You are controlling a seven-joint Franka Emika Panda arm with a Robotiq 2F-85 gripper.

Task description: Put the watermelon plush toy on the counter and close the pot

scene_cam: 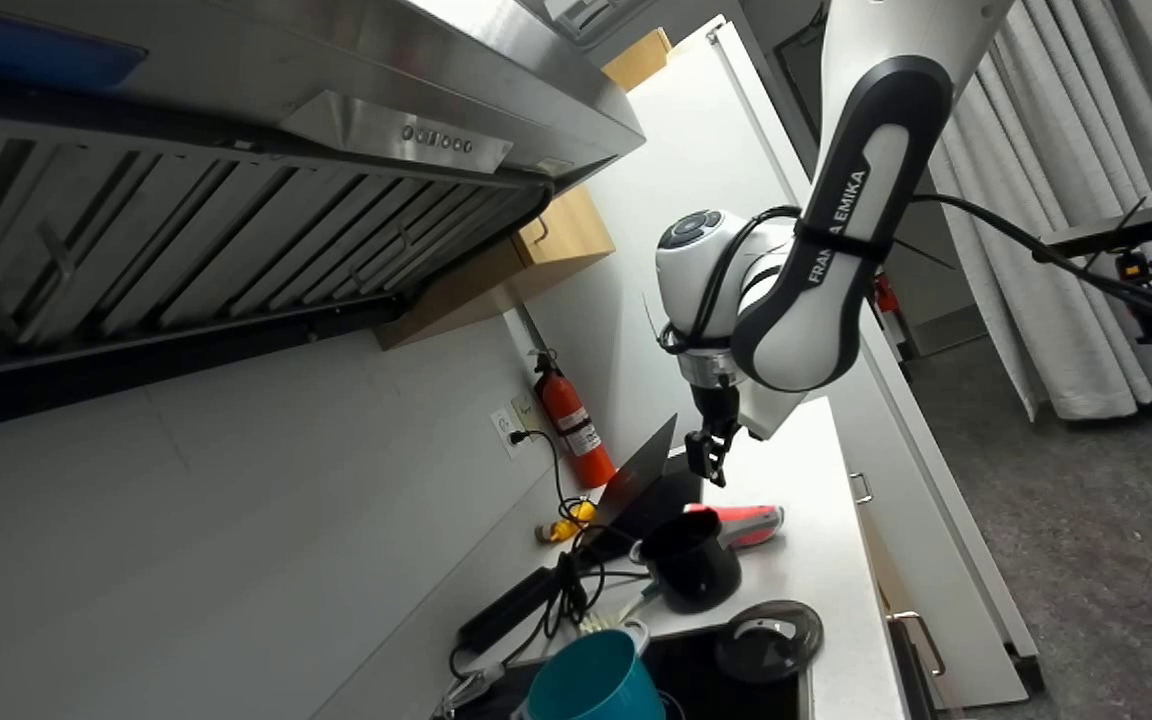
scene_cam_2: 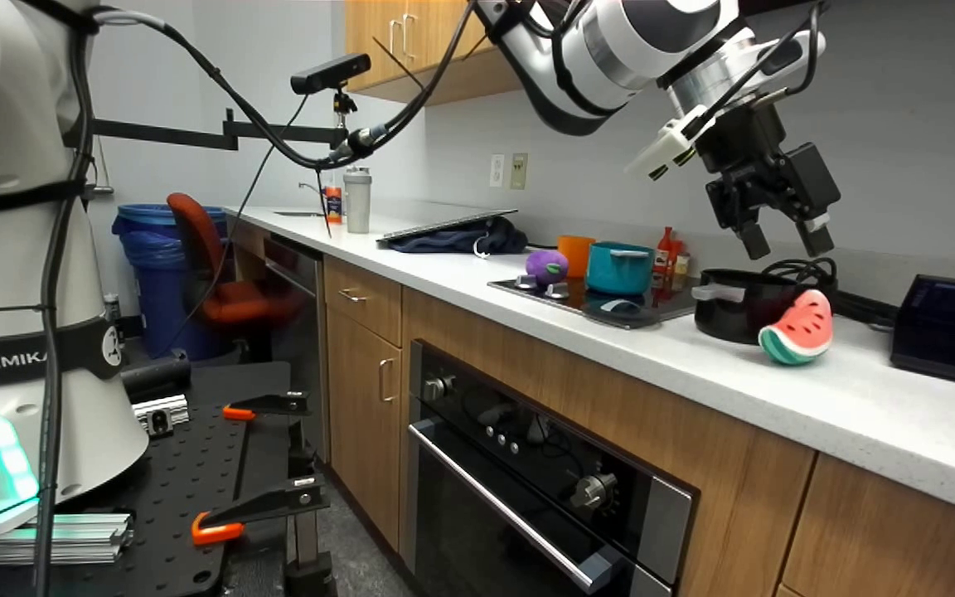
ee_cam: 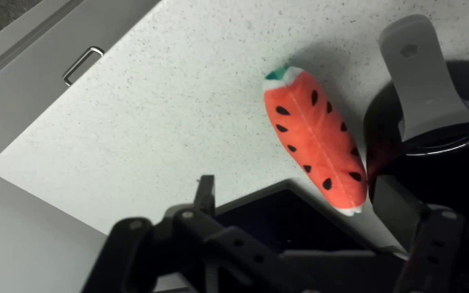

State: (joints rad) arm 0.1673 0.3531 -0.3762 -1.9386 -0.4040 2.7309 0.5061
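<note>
Black Robotiq gripper (scene_cam_2: 787, 242) hangs over the white, speckled counter (scene_cam_2: 900, 423); in an exterior view its fingers (scene_cam_2: 754, 239) aim between five and six o'clock. They stand spread well apart, only air between them.

Watermelon plush toy (scene_cam_2: 803, 326): red face, black seeds, white-and-green rind. Rests on the counter, tilted, rind low, clear of the fingers. At the gripper's six o'clock in an exterior view; at twelve in the wrist view.

Black pot (scene_cam_2: 726, 319) just beside the plush, about ten o'clock from it in an exterior view, three o'clock in the wrist view. Cannot tell whether the two touch. Pot upright, mouth uncovered; grey handle (ee_cam: 426, 81) points toward eleven in the wrist view.

Dark lid (scene_cam: 771, 650) lies across a corner of the black cooktop (scene_cam: 726, 700), between four and five o'clock from the black pot in an exterior view.

In an exterior view: teal pot (scene_cam_2: 618, 269) on the cooktop, about ten o'clock from the black pot; purple ball (scene_cam_2: 544, 267) at the teal pot's nine, orange cup (scene_cam_2: 574, 255) behind and between them. Screen-like black panel (scene_cam_2: 946, 332) on the counter at the plush's three o'clock.

Red fire extinguisher (scene_cam: 574, 430), ten o'clock from the gripper in an exterior view.
</note>
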